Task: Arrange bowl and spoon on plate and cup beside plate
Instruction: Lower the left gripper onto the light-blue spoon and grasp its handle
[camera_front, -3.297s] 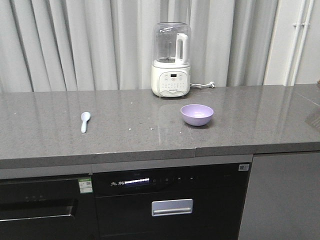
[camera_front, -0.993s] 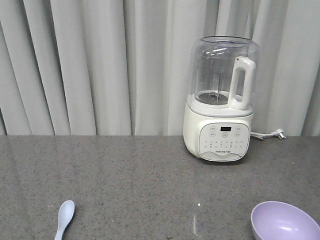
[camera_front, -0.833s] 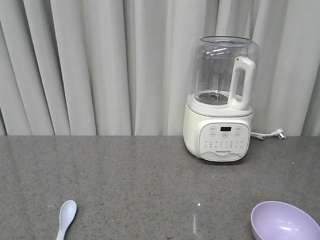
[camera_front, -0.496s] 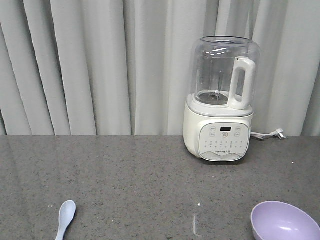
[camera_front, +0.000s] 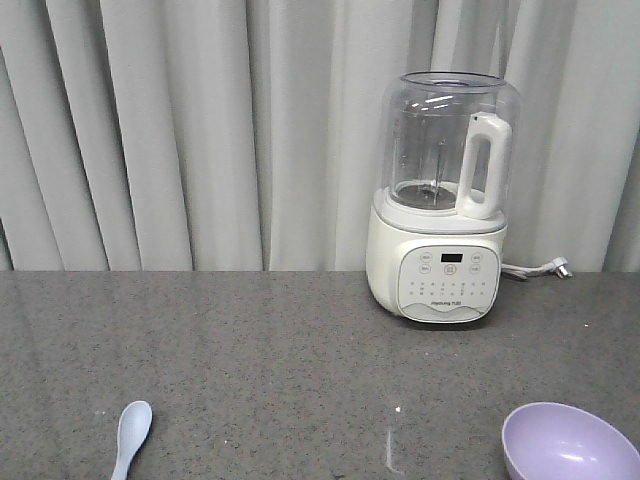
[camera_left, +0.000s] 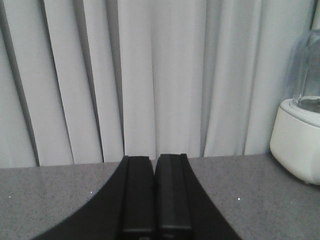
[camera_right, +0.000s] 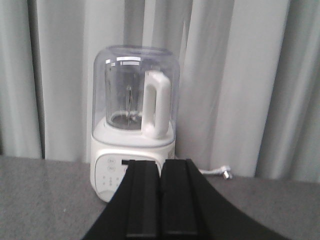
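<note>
Starting out, by the look of it: nothing's arranged yet, and neither plate nor cup shows in any view. Far left on the desk (camera_front: 280, 350), at the bottom of the front view, lies the spoon (camera_front: 131, 437), scoop pointing away, handle end cut off by the frame. Left gripper (camera_left: 155, 165) hangs over the desk w/ both black fingers pressed together, empty, aimed at the curtain (camera_front: 200, 130). Centre-right stands a white blender (camera_front: 440, 250) w/ clear jug. Its panel has a small display, button icons and a brand line beneath, too small to read for sure. Right gripper (camera_right: 161, 167), likewise clenched on nothing, points at the blender. Far right sits the bowl (camera_front: 570, 443), upright, empty, well apart from the spoon. Next move, I'd judge: locate the plate, since bowl & spoon both go on it. Either gripper must open before any pick; left suits the spoon, right the bowl.
</note>
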